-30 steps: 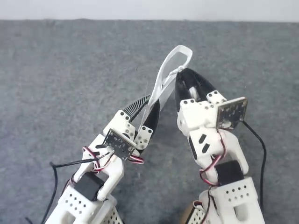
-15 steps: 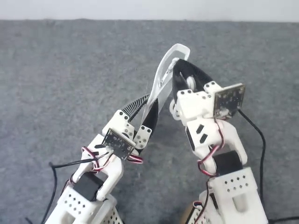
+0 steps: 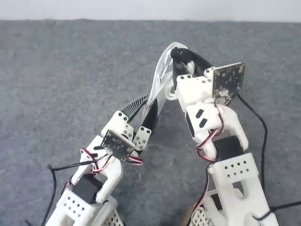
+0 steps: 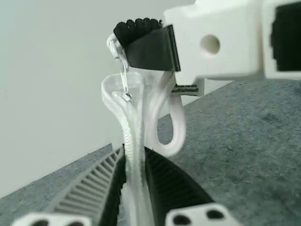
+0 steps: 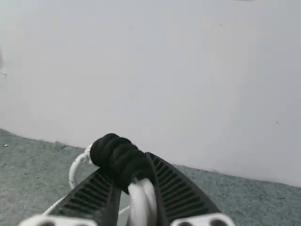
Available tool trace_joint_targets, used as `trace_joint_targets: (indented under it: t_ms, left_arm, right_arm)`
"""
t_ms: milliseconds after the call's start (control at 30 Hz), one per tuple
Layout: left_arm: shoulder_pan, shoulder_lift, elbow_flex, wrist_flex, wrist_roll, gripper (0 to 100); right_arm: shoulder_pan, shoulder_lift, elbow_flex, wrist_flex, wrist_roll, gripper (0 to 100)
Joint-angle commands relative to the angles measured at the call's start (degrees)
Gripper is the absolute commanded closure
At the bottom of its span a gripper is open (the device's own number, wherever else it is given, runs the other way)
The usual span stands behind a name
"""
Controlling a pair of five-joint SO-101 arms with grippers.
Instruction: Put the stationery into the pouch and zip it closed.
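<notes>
A clear plastic pouch (image 3: 163, 75) hangs in the air between both arms, standing on edge above the grey table (image 3: 61, 70). My left gripper (image 3: 153, 102) is shut on its lower part; the left wrist view shows the pouch's clear edge (image 4: 134, 122) rising from between the black fingers (image 4: 162, 176). My right gripper (image 3: 178, 53) is shut on the black-and-white cord at the pouch's top end. A small metal zipper pull (image 4: 123, 75) dangles just below the right gripper (image 4: 141, 35). In the right wrist view, the right gripper (image 5: 123, 157) pinches the white part of the cord. No stationery is visible.
Bare grey felt covers the table all round the arms. A pale wall (image 3: 141, 9) runs along the far edge. Cables (image 3: 70, 165) trail from the left arm's base, and a black cable (image 3: 258, 136) runs beside the right arm.
The right arm has swung up and to the left, carrying its gripper over the pouch's top end, which now bends under it. The left arm has barely moved.
</notes>
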Motion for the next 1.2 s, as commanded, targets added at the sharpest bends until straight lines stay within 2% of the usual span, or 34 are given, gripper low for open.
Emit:
trace_joint_targets:
  t_ms: [0, 300, 400, 567, 667, 767, 1033, 1167]
  left_arm:
    - [0.1, -0.2, -0.7, 2.1, -0.3, 99]
    - [-0.2, -0.2, -0.7, 2.2, -0.3, 99]
    - [-0.2, -0.2, -0.7, 2.2, -0.3, 99]
    - [-0.1, -0.2, -0.7, 2.2, -0.3, 99]
    - [-0.2, -0.2, -0.8, 2.2, -0.3, 99]
    - [-0.2, -0.2, -0.8, 2.2, -0.3, 99]
    - [-0.3, -0.2, -0.8, 2.2, -0.3, 99]
    - [-0.4, -0.2, -0.7, 2.2, -0.3, 99]
  right_arm:
    - [3.7, 1.8, -10.2, 0.0, -0.6, 99.3]
    - [6.6, 14.2, -19.2, 0.1, -0.4, 99.3]
    - [7.8, 15.2, -20.1, 3.7, -0.4, 99.3]
    - [7.7, 11.2, -22.8, 16.6, -0.4, 98.4]
    - [7.7, 6.9, -24.6, 26.6, 0.5, 88.8]
    - [6.2, 3.1, -25.8, 37.8, 6.2, 80.8]
    - [-5.1, -4.8, -25.8, 57.9, 11.3, 86.6]
    - [-9.1, -6.0, -25.8, 65.3, 12.3, 84.1]
